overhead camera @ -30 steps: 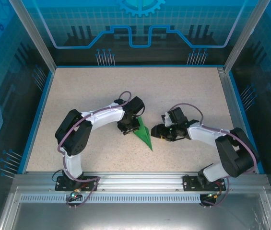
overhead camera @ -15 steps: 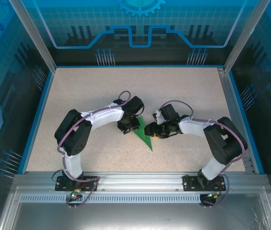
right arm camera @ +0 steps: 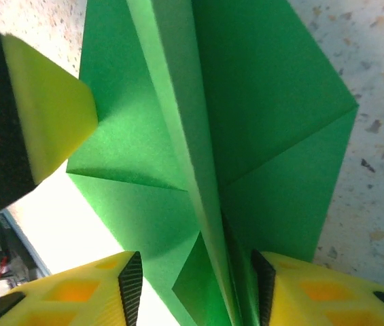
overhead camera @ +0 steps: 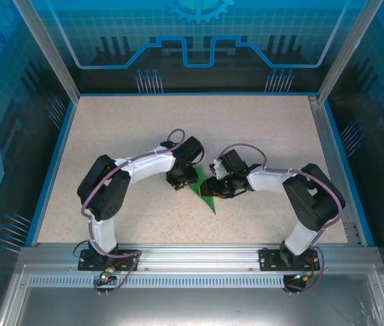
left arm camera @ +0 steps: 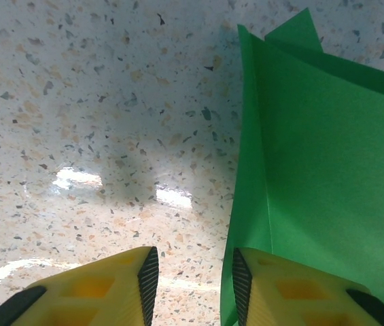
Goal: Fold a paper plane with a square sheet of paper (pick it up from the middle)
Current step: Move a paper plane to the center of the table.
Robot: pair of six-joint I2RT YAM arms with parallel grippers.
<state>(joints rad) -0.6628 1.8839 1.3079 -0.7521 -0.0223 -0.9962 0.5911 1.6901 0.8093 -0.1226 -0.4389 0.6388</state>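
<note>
I see my bright green folded paper dart [overhead camera: 209, 202] lying flat at the table's [overhead camera: 110, 136] middle, centre ridge up, nose toward five o'clock.

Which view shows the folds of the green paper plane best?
Right wrist: the paper plane is close, its raised centre crease and diagonal folds plain. The top view gives a small green sliver; the left wrist, flat layers at one edge.
</note>
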